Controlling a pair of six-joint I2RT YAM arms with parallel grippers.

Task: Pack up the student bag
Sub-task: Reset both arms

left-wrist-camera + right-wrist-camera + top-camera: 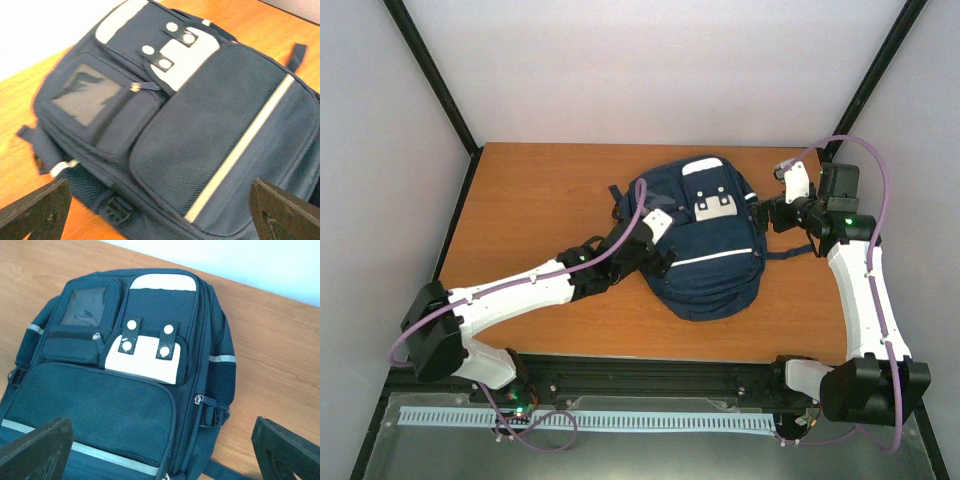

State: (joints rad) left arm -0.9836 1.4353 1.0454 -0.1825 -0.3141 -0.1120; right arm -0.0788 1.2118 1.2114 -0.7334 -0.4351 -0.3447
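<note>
A wooden table (540,190) holds the bag (705,250), which lies flat, front up, right of centre, between my 2 arms. Its zips look shut, and I see nothing to pack. My left gripper (160,182) hovers at the bag's left edge and my right gripper (162,420) near its right edge. Both are spread wide, grasping nothing. I judge this is the opening step: next, 1 gripper must pinch a small zip pull (198,399) while the other steadies the fabric.

Navy student bag (705,250) flat on table, front up, zipped.
</note>
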